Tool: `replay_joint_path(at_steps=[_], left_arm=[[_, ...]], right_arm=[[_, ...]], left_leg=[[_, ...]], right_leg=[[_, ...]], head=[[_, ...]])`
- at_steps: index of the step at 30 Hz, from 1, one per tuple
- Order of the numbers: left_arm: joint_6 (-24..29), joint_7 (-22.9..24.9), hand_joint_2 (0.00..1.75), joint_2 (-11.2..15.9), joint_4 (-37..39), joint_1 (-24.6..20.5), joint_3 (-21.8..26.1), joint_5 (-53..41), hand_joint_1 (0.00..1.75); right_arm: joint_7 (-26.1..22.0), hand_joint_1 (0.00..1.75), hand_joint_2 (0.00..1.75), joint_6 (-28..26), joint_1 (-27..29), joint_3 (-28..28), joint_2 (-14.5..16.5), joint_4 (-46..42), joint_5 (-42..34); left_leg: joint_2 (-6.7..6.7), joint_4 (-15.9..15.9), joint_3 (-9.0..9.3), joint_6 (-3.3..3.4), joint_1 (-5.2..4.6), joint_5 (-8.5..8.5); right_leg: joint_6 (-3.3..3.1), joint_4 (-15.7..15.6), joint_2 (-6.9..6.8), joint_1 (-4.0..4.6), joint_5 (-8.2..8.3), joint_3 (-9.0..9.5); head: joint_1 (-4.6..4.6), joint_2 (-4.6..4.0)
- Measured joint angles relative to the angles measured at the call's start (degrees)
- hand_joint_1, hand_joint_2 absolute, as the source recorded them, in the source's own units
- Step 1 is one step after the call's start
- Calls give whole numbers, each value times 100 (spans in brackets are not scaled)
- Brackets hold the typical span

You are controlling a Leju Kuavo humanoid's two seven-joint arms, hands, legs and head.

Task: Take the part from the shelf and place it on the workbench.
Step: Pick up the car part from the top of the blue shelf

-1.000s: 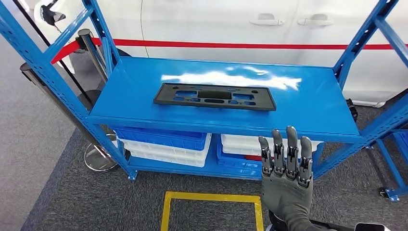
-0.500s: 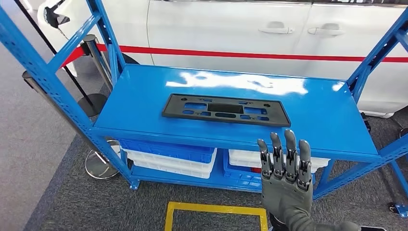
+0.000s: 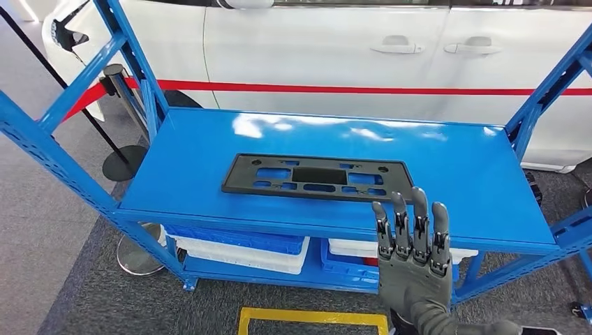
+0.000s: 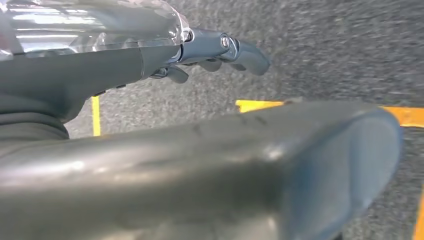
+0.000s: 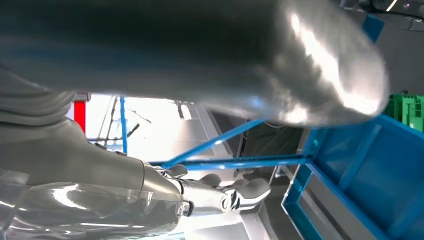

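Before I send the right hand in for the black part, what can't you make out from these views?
- Right hand, head view: it covers the part's near right corner and the shelf edge there.
- Right wrist view: blurred thumb blocks the part.
- Left hand, left wrist view: faces carpet; whether its fingers are apart is unclear.

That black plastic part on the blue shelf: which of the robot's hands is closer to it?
Right. The right hand is raised, fingers apart, just in front of the black part's near right corner, not touching it. The left hand hangs low over the carpet, away from the shelf.

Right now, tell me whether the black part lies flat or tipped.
Flat: the black part lies level on the blue shelf, untouched.
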Motion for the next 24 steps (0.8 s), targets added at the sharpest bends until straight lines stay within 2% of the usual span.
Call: replay_joint_path(at_steps=[2, 3, 5, 6, 8, 9, 10, 11, 13, 14, 15, 18, 20, 21, 23, 24], left_arm=[[-4, -5, 0, 0, 6, -7, 0, 1, 0], [0, -10, 0, -3, 6, -6, 0, -1, 0], [19, -24, 0, -7, 6, -4, 0, -12, 0], [32, -32, 0, -8, 6, -7, 0, -19, 0], [51, -42, 0, -4, 6, -13, 0, -28, 0], [54, -44, 0, -4, 6, -13, 0, -36, 0], [54, -44, 0, -4, 6, -10, 0, -46, 0], [54, -44, 0, -4, 6, -7, 0, -59, 0], [54, -38, 0, -7, 6, -6, -1, -86, 0], [55, -33, 0, -7, 7, -11, -1, -98, 0], [58, -24, 0, -7, 7, -15, -2, -109, 0], [74, -1, 0, -3, 7, -23, -2, -120, 0], [85, 8, 0, 3, 6, -27, -2, -120, 0], [89, 10, 0, 6, 6, -28, -2, -119, 0], [91, 6, 0, 8, 7, -22, -2, -118, 0], [91, -2, 0, 9, 7, -15, -2, -117, 0]], right_arm=[[0, 0, 0, 8, -2, 0, 1, 0, -1], [0, 0, 0, 10, -1, 0, 1, -2, -2], [-1, 0, 0, 14, -1, 0, -1, -7, -3], [-1, 0, 0, 15, 1, 0, -1, -7, -3], [-1, 0, 0, 17, 6, -1, -1, -6, -2], [-1, 0, 0, 17, 10, -1, -2, -5, -1], [-1, 0, 0, 17, 12, -2, -2, -4, -1], [-1, 0, 0, 27, 12, -2, -3, -4, -15], [-1, 0, 0, 121, 8, -2, -3, -3, -127], [-1, 0, 0, 213, 3, -4, -3, -2, -234], [-1, 0, 0, 314, 0, -10, -2, 1, -350], [-2, 0, 0, 547, 0, -84, 13, 8, -572], [-1, 0, 0, 625, -2, -143, 33, 10, -604], [-1, 0, 0, 646, -1, -158, 45, 13, -605], [-1, 0, 0, 667, 1, -184, 58, 29, -568], [-1, 0, 0, 670, 4, -199, 62, 42, -534]], left_leg=[[2, -23, -17, 88, -27, -5], [5, -42, 1, 133, -13, 49], [13, -105, 44, 194, 14, 66], [17, -128, 62, 221, 22, 69], [17, -134, 73, 260, 15, 52], [16, -132, 78, 265, 12, 41], [14, -130, 89, 266, 10, 28], [10, -126, 110, 260, 9, 12], [1, -115, 158, 233, 7, -27], [-4, -102, 172, 208, -3, -50], [-7, -96, 177, 180, -12, -64], [-3, -109, 182, 85, -26, -77], [-1, 32, 130, 21, -16, -186], [-2, 270, 24, -8, -7, -329], [-1, 1012, -322, -55, 11, -691], [-1, 1346, -485, -72, 19, -806]], right_leg=[[63, -4, -7, 8, -30, 2], [95, -4, -8, 9, -57, 11], [150, 173, -12, 6, -191, -49], [176, 435, -13, -2, -334, -178], [214, 1185, -16, -13, -643, -591], [226, 1480, -16, -19, -706, -778], [231, 1593, -16, -25, -661, -880], [229, 1472, -17, -31, -493, -865], [199, 758, -26, -37, -44, -574], [177, 400, -31, -28, 110, -421], [156, 176, -33, -17, 177, -331], [89, 34, -17, -6, 194, -297], [27, -6, -23, -31, 215, -276], [-1, -22, -32, -41, 219, -266], [-36, -24, -44, -37, 211, -263], [-42, -21, -46, -34, 207, -262]], head=[[-4, 0], [-3, 0], [7, 0], [13, 0], [21, 0], [21, 0], [21, 0], [21, 0], [22, 0], [21, 0], [19, 0], [15, 0], [14, 0], [12, 0], [9, 0], [9, 0]])
